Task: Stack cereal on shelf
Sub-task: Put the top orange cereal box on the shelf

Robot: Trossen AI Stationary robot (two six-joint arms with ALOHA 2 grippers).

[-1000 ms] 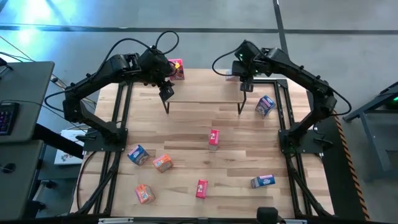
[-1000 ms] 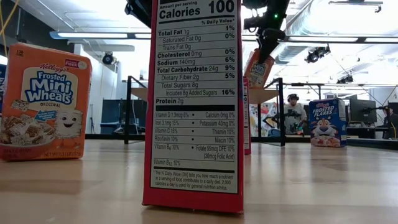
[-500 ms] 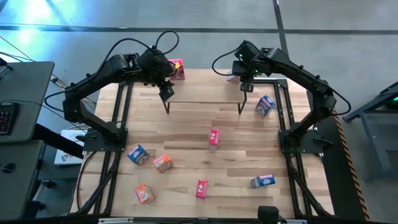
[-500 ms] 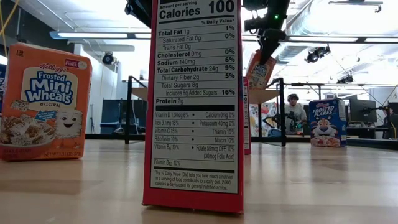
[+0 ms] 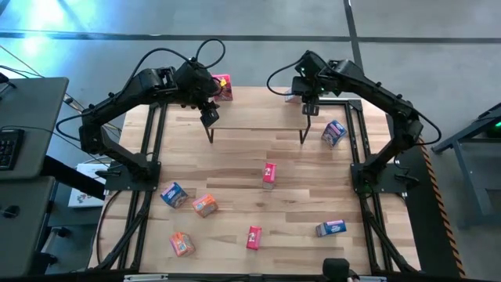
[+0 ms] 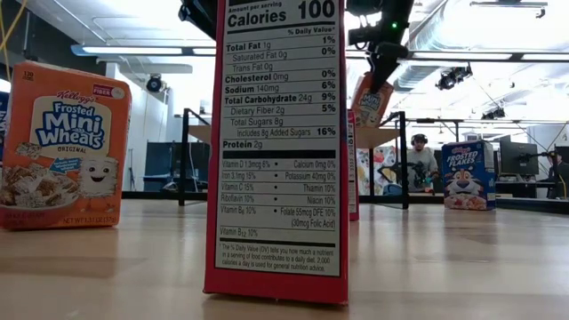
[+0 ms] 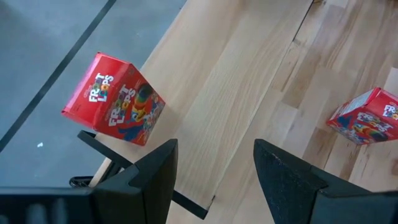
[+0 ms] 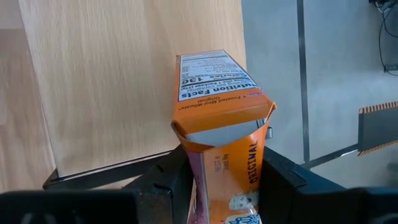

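right wrist view shows the right gripper (image 8: 221, 168) clamped on an orange cereal box (image 8: 221, 118), the box's long axis running straight out from the fingers, its flap end pointing away over the shelf (image 8: 124, 81) board near that board's far right corner. in the low view the box (image 6: 370, 98) leans tilted, its low end down on the board. judging from this, the box lies on its landing spot, so the coming move is opening the fingers to let it go. the left gripper (image 7: 214, 174) waits with fingers apart and empty, over the shelf's other end beside a red box (image 7: 115, 99).
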